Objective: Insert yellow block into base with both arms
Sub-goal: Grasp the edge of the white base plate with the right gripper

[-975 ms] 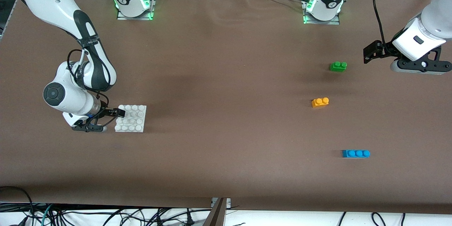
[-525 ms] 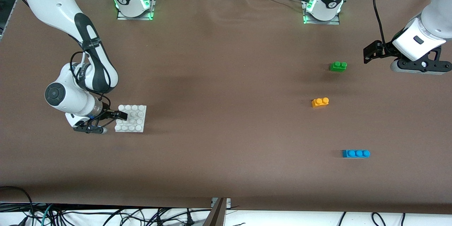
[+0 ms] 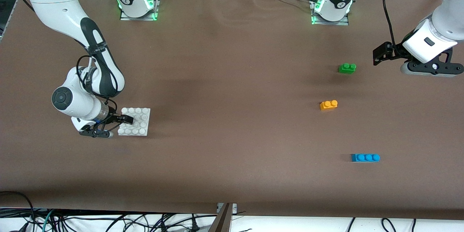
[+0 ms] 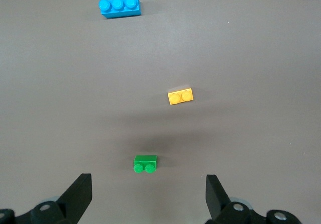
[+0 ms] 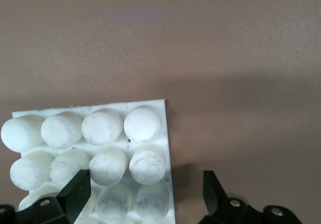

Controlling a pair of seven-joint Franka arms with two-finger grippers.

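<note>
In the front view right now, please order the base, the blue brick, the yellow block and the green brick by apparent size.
1. base
2. blue brick
3. yellow block and green brick: these look alike, so no ranking.

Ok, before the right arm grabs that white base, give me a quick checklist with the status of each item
1. Right gripper at the edge of the base that faces the right arm's end of the table: ok.
2. Its fingers apart, one finger over the studs, the other off the edge: ok.
3. Grip on the base closed: not ok, not yet.
4. Base flat on the table, studs up: ok.
5. Yellow block free, between the green brick and the blue brick: ok.
6. Left gripper open, waiting above the table near the green brick: ok.
</note>
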